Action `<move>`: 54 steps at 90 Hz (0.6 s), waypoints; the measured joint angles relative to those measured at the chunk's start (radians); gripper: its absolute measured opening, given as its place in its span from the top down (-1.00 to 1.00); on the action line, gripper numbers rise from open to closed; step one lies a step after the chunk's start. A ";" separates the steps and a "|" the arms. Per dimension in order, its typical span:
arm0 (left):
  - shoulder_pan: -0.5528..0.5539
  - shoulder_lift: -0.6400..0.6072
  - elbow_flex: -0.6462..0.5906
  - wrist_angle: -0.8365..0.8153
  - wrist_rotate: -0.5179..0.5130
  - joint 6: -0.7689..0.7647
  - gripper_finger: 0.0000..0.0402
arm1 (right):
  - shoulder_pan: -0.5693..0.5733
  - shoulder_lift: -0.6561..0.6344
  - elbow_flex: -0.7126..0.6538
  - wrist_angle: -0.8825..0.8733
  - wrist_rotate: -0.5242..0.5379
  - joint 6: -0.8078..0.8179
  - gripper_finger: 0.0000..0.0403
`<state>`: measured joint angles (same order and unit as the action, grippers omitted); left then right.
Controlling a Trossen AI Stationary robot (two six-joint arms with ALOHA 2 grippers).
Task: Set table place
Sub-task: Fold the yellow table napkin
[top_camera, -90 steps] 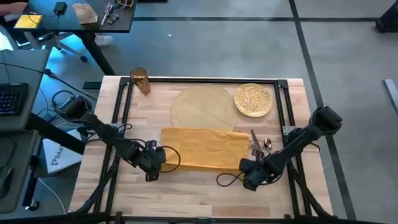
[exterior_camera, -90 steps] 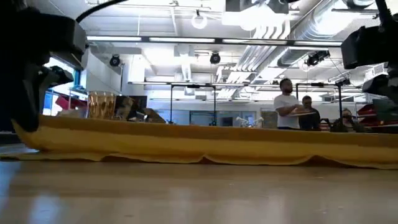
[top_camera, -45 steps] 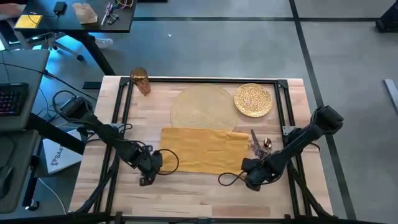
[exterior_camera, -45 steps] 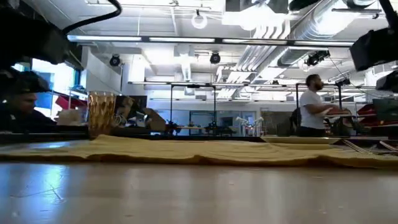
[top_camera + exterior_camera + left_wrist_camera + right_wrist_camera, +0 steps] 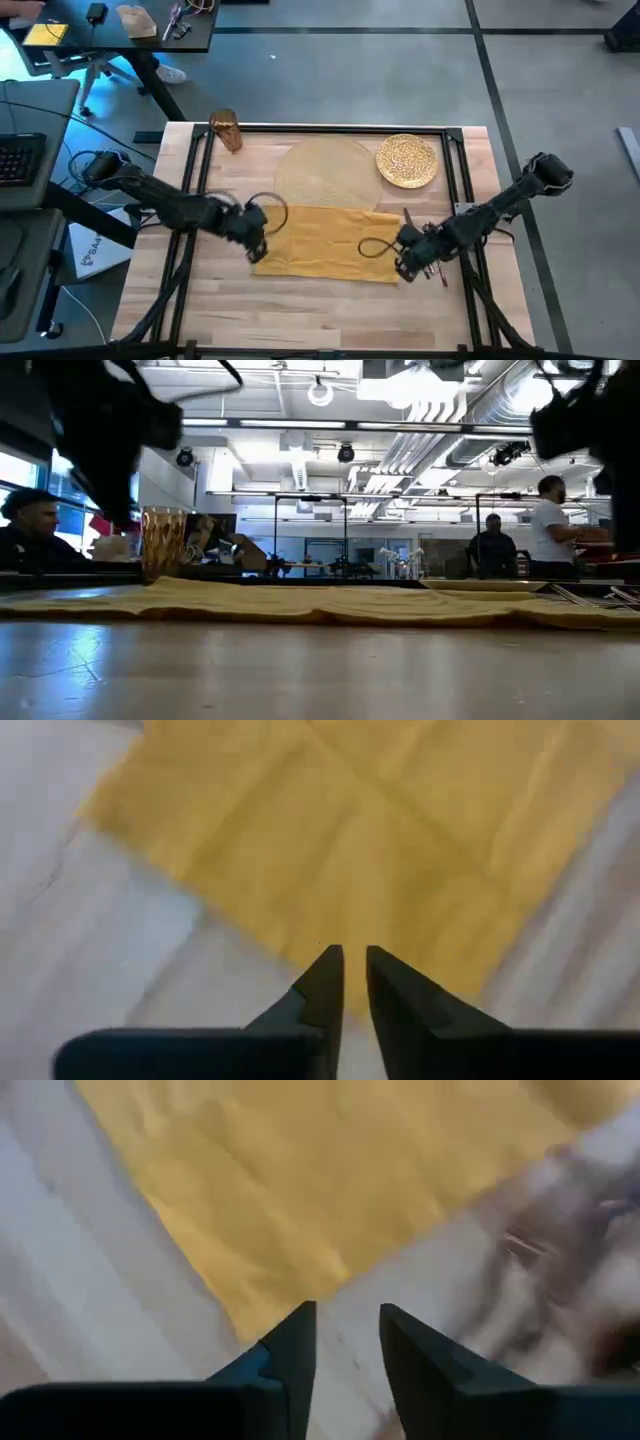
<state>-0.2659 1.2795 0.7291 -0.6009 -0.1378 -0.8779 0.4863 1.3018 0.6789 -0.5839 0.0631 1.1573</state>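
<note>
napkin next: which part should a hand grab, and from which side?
Likely a near corner of the yellow napkin, from above. It lies flat on the table, so only edges and corners offer a pinch. The left hand hovers at the near-left corner, the right hand at the near-right. The cutlery crowds the right edge; avoid that side.

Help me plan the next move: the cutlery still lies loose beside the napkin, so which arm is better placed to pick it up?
Probably the right gripper: it hangs by the napkin's corner nearest the cutlery; the left gripper is at the opposite end.
</note>
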 joint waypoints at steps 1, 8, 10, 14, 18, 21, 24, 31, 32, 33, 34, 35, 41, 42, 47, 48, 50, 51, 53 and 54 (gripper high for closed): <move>0.011 0.003 -0.009 0.025 0.011 0.007 0.94 | -0.008 0.002 -0.013 0.031 -0.013 -0.006 0.65; 0.061 0.025 -0.067 0.158 0.092 0.032 0.99 | -0.051 0.029 -0.092 0.235 -0.080 -0.016 0.77; 0.071 0.033 -0.079 0.179 0.107 0.033 0.99 | -0.060 0.040 -0.109 0.274 -0.097 -0.014 0.81; 0.083 0.050 -0.100 0.205 0.133 0.023 0.99 | -0.071 0.063 -0.133 0.321 -0.118 -0.006 0.90; 0.084 0.066 -0.116 0.204 0.150 0.009 0.98 | -0.075 0.093 -0.144 0.348 -0.129 0.009 0.96; 0.079 0.078 -0.126 0.192 0.162 -0.001 0.98 | -0.075 0.119 -0.147 0.364 -0.132 0.015 0.98; 0.071 0.090 -0.134 0.173 0.173 -0.010 0.99 | -0.071 0.139 -0.149 0.380 -0.136 0.022 0.98; 0.047 0.103 -0.151 0.146 0.187 -0.031 1.00 | -0.055 0.190 -0.147 0.441 -0.164 0.020 0.96; 0.043 0.103 -0.154 0.145 0.188 -0.036 1.00 | -0.052 0.197 -0.146 0.452 -0.169 0.019 0.96; 0.039 0.103 -0.157 0.146 0.190 -0.041 1.00 | -0.050 0.205 -0.145 0.462 -0.172 0.018 0.96; 0.035 0.102 -0.160 0.148 0.192 -0.047 1.00 | -0.046 0.211 -0.145 0.473 -0.176 0.016 0.96; 0.030 0.102 -0.162 0.150 0.193 -0.054 1.00 | -0.043 0.217 -0.145 0.485 -0.178 0.015 0.96; 0.003 0.097 -0.174 0.149 0.195 -0.088 1.00 | -0.021 0.251 -0.145 0.561 -0.186 0.013 0.98; -0.002 0.096 -0.174 0.143 0.195 -0.092 1.00 | -0.018 0.256 -0.144 0.570 -0.187 0.013 0.99; -0.027 0.091 -0.172 0.098 0.198 -0.109 1.00 | -0.008 0.268 -0.130 0.583 -0.187 0.007 0.99; -0.031 0.090 -0.171 0.085 0.198 -0.111 1.00 | -0.007 0.269 -0.126 0.581 -0.187 0.003 0.99; -0.038 0.090 -0.167 0.057 0.199 -0.115 1.00 | -0.005 0.271 -0.119 0.574 -0.185 -0.006 0.99; -0.041 0.090 -0.165 0.041 0.200 -0.116 1.00 | -0.004 0.271 -0.115 0.571 -0.184 -0.010 0.99; -0.048 0.089 -0.163 0.013 0.200 -0.120 1.00 | -0.004 0.272 -0.107 0.563 -0.181 -0.016 1.00; -0.051 0.089 -0.161 -0.001 0.199 -0.123 1.00 | -0.004 0.273 -0.103 0.558 -0.180 -0.021 1.00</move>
<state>-0.3171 1.3683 0.5685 -0.6016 0.0614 -1.0004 0.4823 1.5748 0.5762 -0.0260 -0.1167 1.1367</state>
